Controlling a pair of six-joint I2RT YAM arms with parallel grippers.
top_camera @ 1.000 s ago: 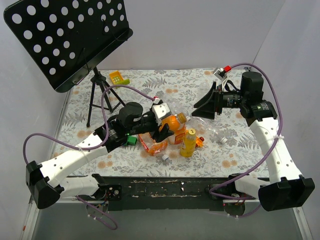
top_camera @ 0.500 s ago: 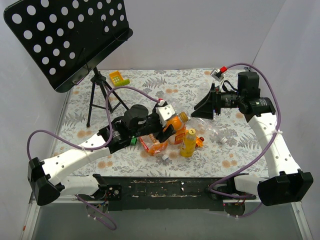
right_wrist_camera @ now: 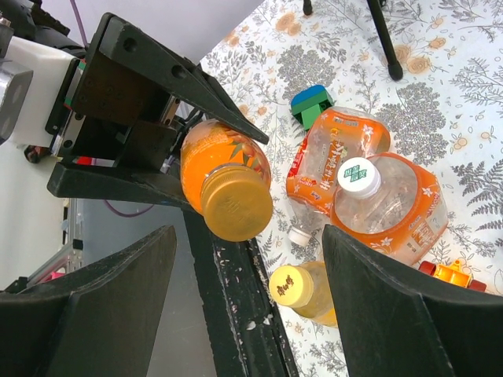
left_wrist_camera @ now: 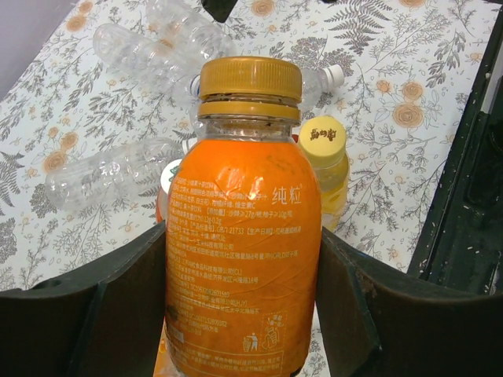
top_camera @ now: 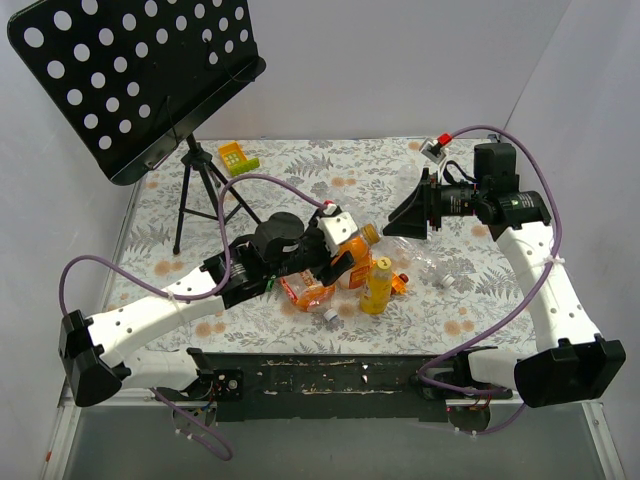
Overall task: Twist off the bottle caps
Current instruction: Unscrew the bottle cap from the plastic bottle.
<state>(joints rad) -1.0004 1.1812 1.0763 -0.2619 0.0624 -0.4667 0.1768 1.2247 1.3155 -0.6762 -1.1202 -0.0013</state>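
Note:
My left gripper (left_wrist_camera: 242, 243) is shut on an orange drink bottle (left_wrist_camera: 244, 236), with both fingers pressed against its sides. The bottle's yellow-orange cap (left_wrist_camera: 250, 78) is still on the neck. In the top view this bottle (top_camera: 352, 245) is held off the table, and its cap (top_camera: 369, 232) points at my right gripper (top_camera: 405, 222). The right gripper (right_wrist_camera: 247, 236) is open, with the same cap (right_wrist_camera: 236, 206) just ahead of its jaws and touching neither finger. A yellow bottle (top_camera: 377, 287) stands upright below with its yellow cap (right_wrist_camera: 291, 285) on. A white cap (right_wrist_camera: 359, 177) sits on a crushed orange-labelled bottle (right_wrist_camera: 397, 216).
A black music stand (top_camera: 130, 75) on a tripod (top_camera: 200, 195) fills the back left. Clear empty bottles (top_camera: 440, 268) lie at the right. A green-and-blue block (right_wrist_camera: 311, 104) and an orange toy car (right_wrist_camera: 449, 275) lie around the bottles. A yellow-green toy (top_camera: 236, 157) is at the back.
My left arm has carried the orange bottle a little to the right, bringing its cap closer to the right gripper. The right gripper has shifted only slightly.

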